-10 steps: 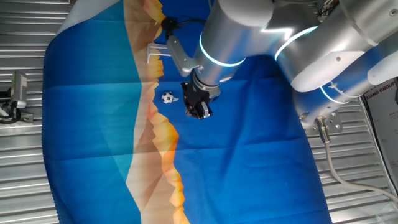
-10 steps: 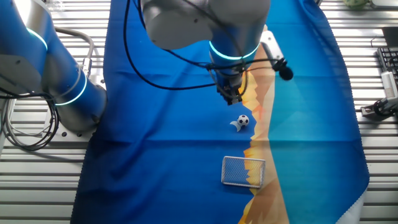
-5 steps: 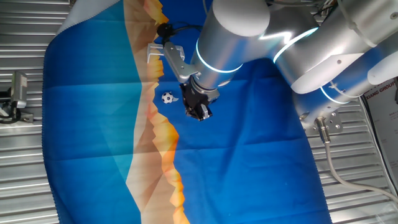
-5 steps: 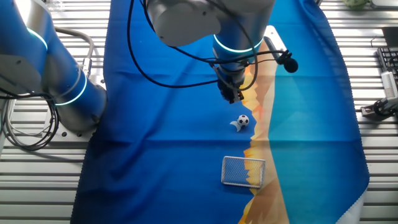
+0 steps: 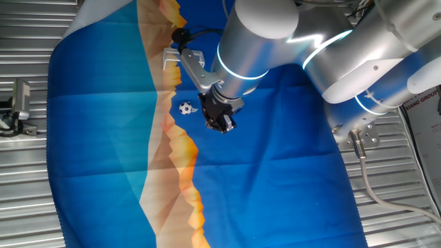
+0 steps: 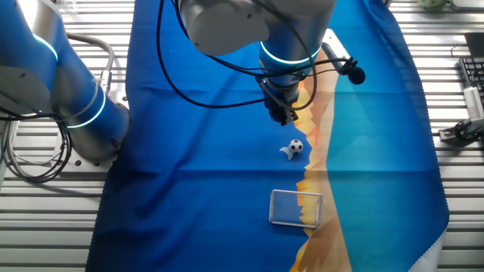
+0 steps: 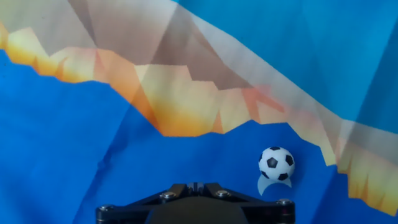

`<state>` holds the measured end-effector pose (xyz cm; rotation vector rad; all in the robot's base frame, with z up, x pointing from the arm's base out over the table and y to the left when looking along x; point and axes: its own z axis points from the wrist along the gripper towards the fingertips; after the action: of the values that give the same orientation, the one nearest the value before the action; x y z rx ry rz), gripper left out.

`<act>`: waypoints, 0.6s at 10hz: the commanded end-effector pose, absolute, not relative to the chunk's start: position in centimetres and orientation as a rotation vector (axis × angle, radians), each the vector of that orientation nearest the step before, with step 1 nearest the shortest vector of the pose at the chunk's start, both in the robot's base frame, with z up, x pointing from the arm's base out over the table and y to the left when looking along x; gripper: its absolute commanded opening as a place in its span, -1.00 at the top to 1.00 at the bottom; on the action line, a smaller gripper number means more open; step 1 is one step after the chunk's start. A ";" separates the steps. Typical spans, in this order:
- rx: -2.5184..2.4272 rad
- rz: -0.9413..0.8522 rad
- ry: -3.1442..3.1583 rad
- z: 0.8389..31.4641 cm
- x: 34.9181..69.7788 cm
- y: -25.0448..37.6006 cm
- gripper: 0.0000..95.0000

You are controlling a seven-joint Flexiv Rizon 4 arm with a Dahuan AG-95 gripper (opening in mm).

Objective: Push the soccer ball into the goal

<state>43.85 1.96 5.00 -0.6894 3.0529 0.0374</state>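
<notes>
While the soccer ball (image 6: 296, 146) sits short of the goal (image 6: 296, 208), the gripper (image 6: 281, 116), fingers seemingly clenched, hovers near it, untouching.

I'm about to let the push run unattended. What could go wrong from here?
The soccer ball is far smaller than the gripper and off to one side in the hand view, so a glancing touch might roll it wide of the goal. Folds in the cloth might also deflect it.

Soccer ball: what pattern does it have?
The soccer ball is white with black patches, clearest in the hand view.
</notes>
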 end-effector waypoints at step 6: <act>-0.240 0.103 3.110 4.9 43.9 2.0 1.00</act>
<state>43.84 1.99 4.97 -0.5634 3.0666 0.0408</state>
